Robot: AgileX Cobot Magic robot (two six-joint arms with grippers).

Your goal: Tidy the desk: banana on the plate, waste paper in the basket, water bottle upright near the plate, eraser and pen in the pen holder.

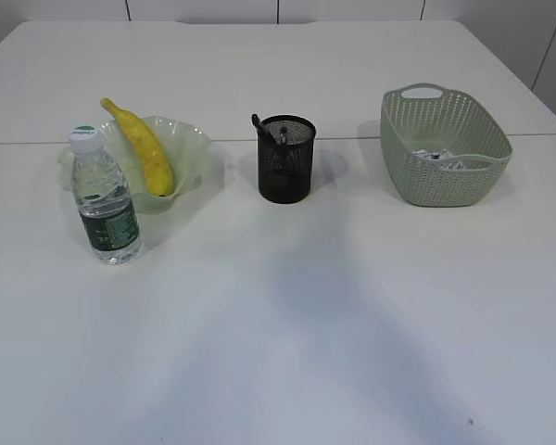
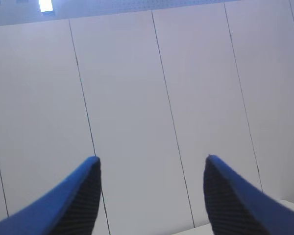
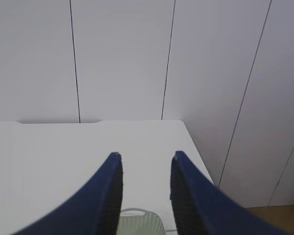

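Banana (image 1: pixel 146 148) lies on the plate (image 1: pixel 193 148), bottle (image 1: pixel 105 197) upright just beside it, pen (image 1: pixel 259 124) in the holder (image 1: pixel 286 159), paper (image 1: pixel 442 157) in the basket (image 1: pixel 445 148); eraser not visible. Bottle label is too small to read. Left gripper (image 2: pixel 152 166) points at the wall, jaws wide and empty. Right gripper (image 3: pixel 145 161), narrower and empty, points at the far wall, with the basket ahead and below. Task looks done; best to keep both arms clear.

Bright, even light fills all three views. On the white tabletop (image 1: pixel 287 324) soft grey shadows fan toward the camera, and short ones sit beside the pen holder (image 1: pixel 286 158) and basket (image 1: pixel 443 145). A ceiling lamp (image 2: pixel 45 5) glares in the left wrist view, where the near pincer fingers (image 2: pixel 73 200) are slightly blurred.
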